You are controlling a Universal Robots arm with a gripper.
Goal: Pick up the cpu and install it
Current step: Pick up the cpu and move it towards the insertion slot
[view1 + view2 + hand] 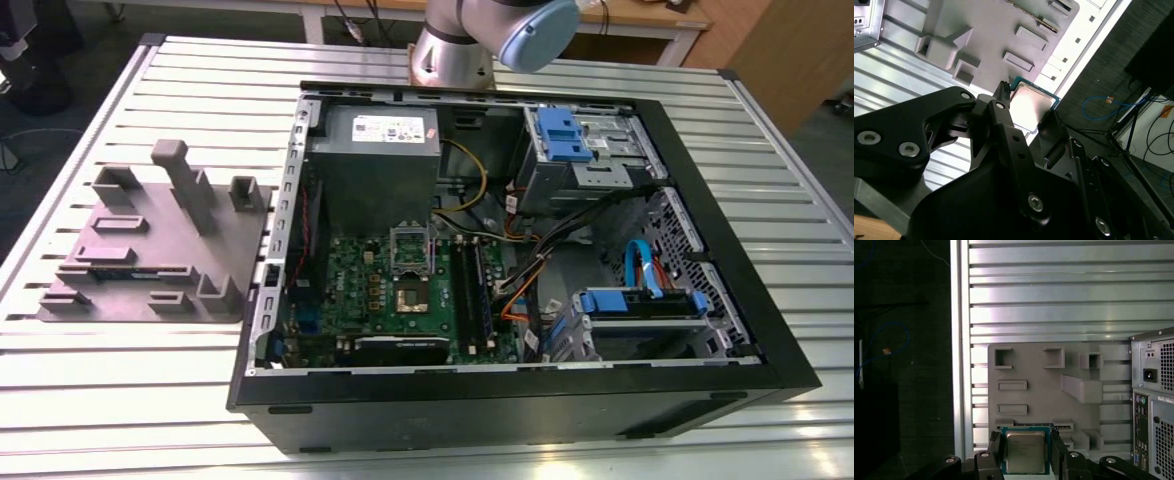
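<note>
A silver counter (120,400) with long grooves is holding two big things. In the exterior view, a grey holder block (167,245) is lying flat at nine o'clock. An open black computer box (507,410) is sitting just beside it, from the middle out to three o'clock.

A slatted metal table (134,400) carries an open black computer case (534,400) lying on its side. Inside it are a green motherboard (354,270) with a metal-framed socket (408,282), a grey power supply (380,165), and blue drive brackets (561,135). A grey moulded fixture (154,250) lies just beside the case, on the exterior view's left. The arm (461,45) rises behind the case.
</note>
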